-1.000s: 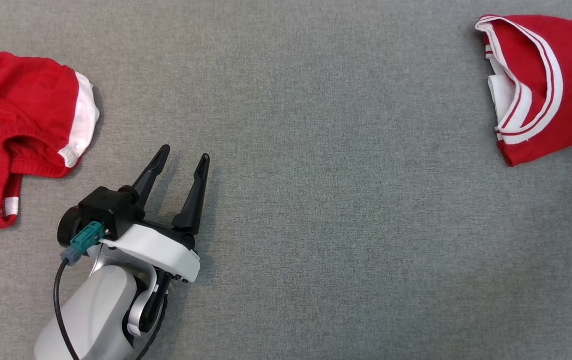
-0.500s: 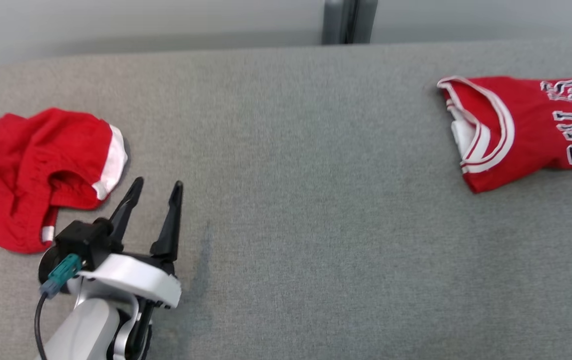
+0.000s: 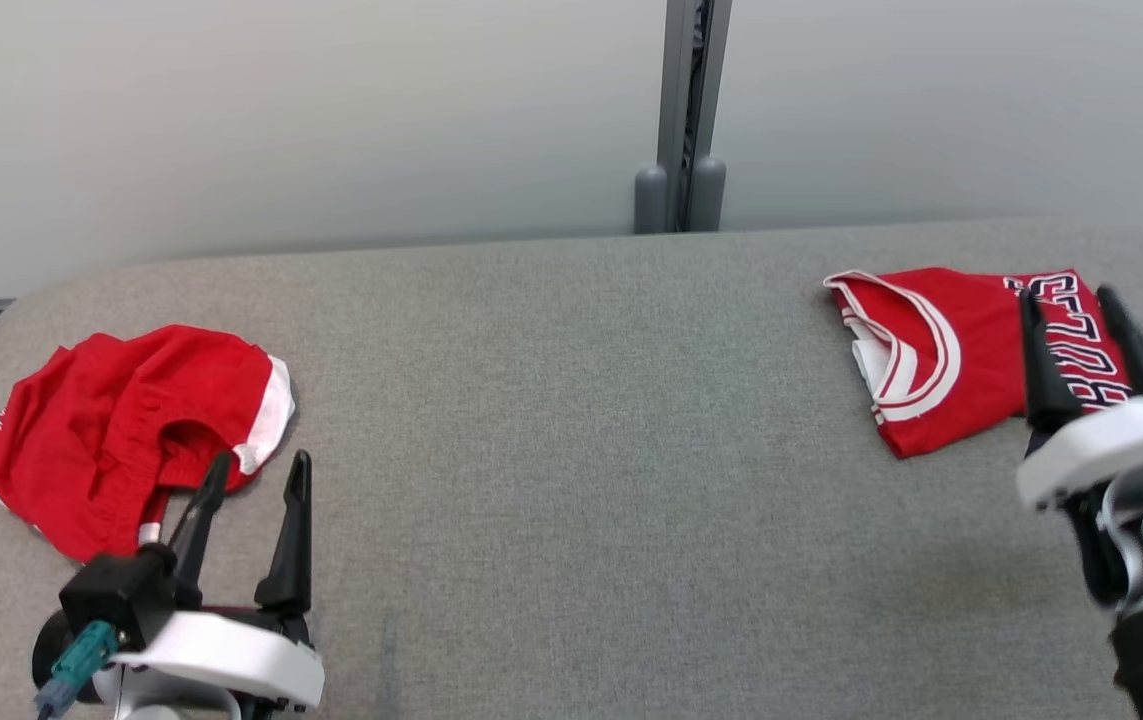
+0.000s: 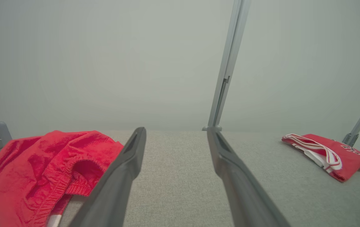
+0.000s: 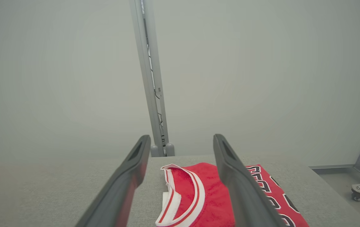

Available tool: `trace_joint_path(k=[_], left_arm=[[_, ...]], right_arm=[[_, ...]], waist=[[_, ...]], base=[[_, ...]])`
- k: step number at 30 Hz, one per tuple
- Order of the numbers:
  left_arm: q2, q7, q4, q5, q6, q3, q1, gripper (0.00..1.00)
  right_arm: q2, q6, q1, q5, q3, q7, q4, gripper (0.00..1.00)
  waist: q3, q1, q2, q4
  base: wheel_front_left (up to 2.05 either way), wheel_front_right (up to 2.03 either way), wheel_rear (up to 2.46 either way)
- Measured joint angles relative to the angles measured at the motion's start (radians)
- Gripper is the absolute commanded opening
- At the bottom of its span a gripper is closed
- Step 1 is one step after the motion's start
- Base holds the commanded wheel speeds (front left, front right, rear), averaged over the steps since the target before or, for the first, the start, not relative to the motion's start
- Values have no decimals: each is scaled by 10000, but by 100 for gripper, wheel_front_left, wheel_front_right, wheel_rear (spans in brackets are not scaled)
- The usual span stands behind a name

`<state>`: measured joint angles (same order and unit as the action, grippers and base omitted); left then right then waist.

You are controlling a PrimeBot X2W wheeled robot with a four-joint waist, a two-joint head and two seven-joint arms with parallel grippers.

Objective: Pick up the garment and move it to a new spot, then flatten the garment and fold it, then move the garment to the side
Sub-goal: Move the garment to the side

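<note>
The head camera has been tilted up over the last second, so the right claw (image 3: pixel 1068 297) is now brought into view. It is spread wide and empty, with the folded jersey (image 3: pixel 941 350) laid on the desk (image 3: pixel 571 450) just ahead of its fingertips. The left claw (image 3: pixel 261 460) is likewise held wide open and empty, with the crumpled shorts (image 3: pixel 111 430) just ahead to its left. The jersey is judged released at the side, its fold finished.

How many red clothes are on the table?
2. A folded jersey lies at the table's right end, by the right gripper; crumpled shorts lie at its left end, by the left gripper. None looks hidden.
</note>
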<state>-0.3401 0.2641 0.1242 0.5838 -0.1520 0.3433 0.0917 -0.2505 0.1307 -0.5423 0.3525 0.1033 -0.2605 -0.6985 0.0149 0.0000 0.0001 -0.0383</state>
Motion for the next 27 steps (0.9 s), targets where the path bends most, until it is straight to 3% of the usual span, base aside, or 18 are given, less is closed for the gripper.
trace_joint_path(k=[10,17,27], left_arm=[[418,0,-19,-412,284,-629,-853,100],[871,0,387,-819,556,-1093,-1139,100],[1298,0,719,-1260,915,-1490,-1212,100]], right_arm=[[341,0,3446,-29,-445,-8,3310,100],[531,-2,4474,-395,-437,-10,4297,100],[853,-2,4748,-995,-550,-10,4481,100]], waist=[[-541,0,0,38],[-517,0,0,-56],[-354,0,0,-28]], base=[[0,0,0],[0,0,0],[0,0,0]])
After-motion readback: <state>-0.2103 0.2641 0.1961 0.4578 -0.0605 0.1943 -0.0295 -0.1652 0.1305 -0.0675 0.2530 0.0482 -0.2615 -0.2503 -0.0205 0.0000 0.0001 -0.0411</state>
